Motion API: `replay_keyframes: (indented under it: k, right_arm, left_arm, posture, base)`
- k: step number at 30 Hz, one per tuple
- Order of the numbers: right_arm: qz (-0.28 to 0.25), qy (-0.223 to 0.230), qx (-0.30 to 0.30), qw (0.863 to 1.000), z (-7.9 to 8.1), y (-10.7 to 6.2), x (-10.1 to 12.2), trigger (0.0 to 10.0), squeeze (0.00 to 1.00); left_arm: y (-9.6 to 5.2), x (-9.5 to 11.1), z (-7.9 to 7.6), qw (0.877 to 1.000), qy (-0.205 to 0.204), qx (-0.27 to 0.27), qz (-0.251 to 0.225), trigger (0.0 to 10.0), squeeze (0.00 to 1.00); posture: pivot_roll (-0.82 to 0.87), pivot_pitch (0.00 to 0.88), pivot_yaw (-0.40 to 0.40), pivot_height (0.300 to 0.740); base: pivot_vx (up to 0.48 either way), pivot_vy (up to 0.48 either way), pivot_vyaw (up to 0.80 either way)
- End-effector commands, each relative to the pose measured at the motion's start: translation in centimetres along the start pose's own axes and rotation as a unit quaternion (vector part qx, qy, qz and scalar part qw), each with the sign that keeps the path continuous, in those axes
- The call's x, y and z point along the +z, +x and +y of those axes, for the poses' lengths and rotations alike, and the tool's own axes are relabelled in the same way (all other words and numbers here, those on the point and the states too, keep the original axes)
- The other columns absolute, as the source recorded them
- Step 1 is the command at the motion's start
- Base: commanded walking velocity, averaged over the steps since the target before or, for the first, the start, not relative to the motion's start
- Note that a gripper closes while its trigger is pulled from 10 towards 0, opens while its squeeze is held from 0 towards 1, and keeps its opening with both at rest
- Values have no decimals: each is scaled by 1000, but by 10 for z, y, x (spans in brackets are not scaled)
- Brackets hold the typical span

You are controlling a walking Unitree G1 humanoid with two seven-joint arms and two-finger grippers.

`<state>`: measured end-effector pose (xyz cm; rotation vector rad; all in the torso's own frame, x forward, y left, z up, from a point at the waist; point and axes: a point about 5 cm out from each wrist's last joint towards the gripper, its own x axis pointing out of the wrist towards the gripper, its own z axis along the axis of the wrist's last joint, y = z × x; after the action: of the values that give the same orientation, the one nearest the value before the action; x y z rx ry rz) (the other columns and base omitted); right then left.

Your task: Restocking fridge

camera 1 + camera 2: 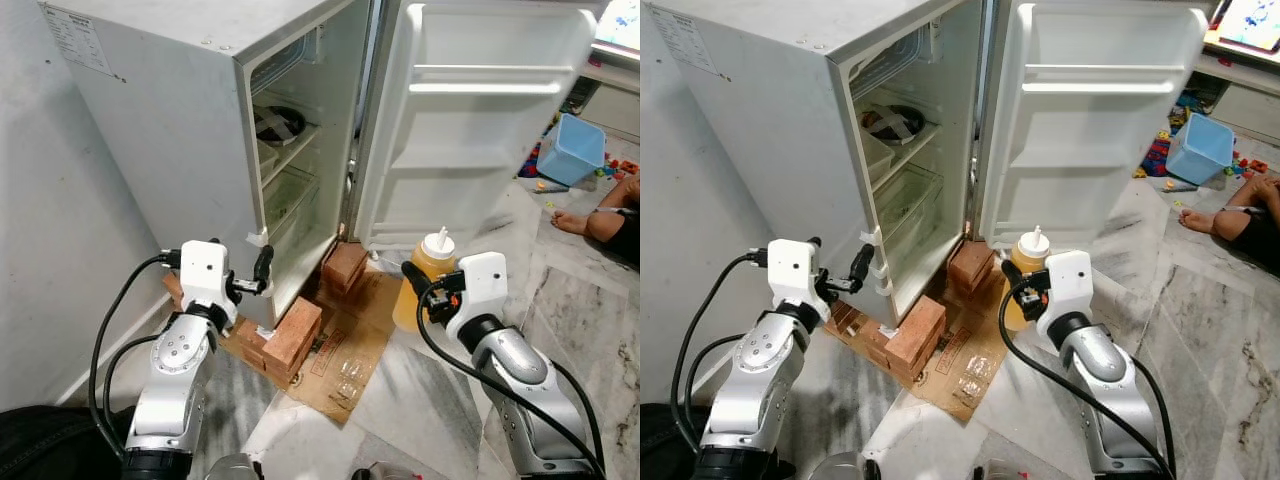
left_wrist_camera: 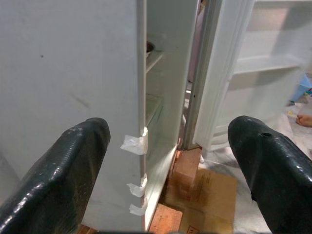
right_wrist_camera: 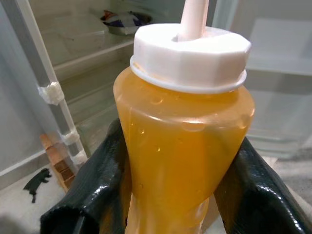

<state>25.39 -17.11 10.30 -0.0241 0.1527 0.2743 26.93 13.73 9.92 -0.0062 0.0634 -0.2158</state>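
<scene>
Bottle [image 3: 183, 126] of orange sauce, white nozzle cap, sits between the right gripper's [image 1: 424, 292] two black fingers [image 3: 100, 183], pads against both sides; you have it held, upright, in front of the fridge [image 1: 190, 130] and low, below its bottom shelf level; it is not inside yet; whether it is lifted off the floor or resting there I can't tell.

Fridge door [image 1: 480, 110] is swung wide open, so that step is done; door racks look bare; inside the fridge a bowl [image 1: 280, 123] with something dark sits on the upper shelf; lower shelves look free.

Left gripper [image 1: 262, 272] hangs just beside the fridge's front edge, near the tape bits [image 2: 135, 144] on it; fingers spread wide, nothing in them.

Fridge stands on bricks [image 1: 295, 335] and cardboard [image 1: 350, 350]; a person's foot [image 1: 570, 222] and a blue bin [image 1: 570, 148] lie well off past the door.

Left for you, as I judge it: raise the bottle, carry it toward the fridge, set it on a shelf or door rack, release, then shut the door; roughly a third done.
</scene>
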Motion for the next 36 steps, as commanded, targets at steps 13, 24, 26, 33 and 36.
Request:
replay_keyframes:
  k: [13,24,26,33,36]
  right_arm:
    - [-16,-6,-3,1000,-2,1,2,10000,0]
    - [-22,-8,-10,1000,-4,2,4,10000,0]
    - [-22,-9,-11,1000,-5,2,4,10000,0]
    - [-25,-8,-11,1000,-4,6,5,10000,0]
    - [-28,-9,-11,1000,-4,8,6,10000,0]
  left_arm:
    - [-6,5,1,1000,10,-5,-6,10000,0]
    - [-7,5,4,1000,13,13,-6,10000,0]
    - [-9,4,6,1000,12,19,-4,10000,0]
    - [-13,1,10,999,7,36,4,10000,0]
    - [-13,0,10,999,7,38,5,10000,0]
  posture:
    - [25,0,-47,740]
    - [23,0,-48,740]
    - [26,0,-48,740]
    - [33,0,-53,740]
    - [35,0,-55,740]
  base:
    - [0,0,0]
    - [0,0,0]
    - [0,-324,0]
    - [0,-451,0]
    - [0,-480,0]
